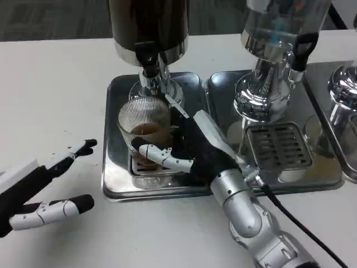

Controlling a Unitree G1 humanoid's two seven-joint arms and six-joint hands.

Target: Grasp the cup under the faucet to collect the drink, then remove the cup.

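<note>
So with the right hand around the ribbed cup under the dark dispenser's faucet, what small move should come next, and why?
Probably close the right hand's fingers on the cup. The right hand does not grip it yet and brown drink sits inside. The left hand waits open.

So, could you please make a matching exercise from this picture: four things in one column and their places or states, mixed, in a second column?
Things:
1. cup
2. right hand
3. left hand
4. grate

Places or states:
A. open, over the bare table at the left
B. under the dark dispenser's faucet, with some brown drink inside
C. on the tray below the clear dispenser
D. fingers around the cup

Pairs: 1-B, 2-D, 3-A, 4-C
</note>
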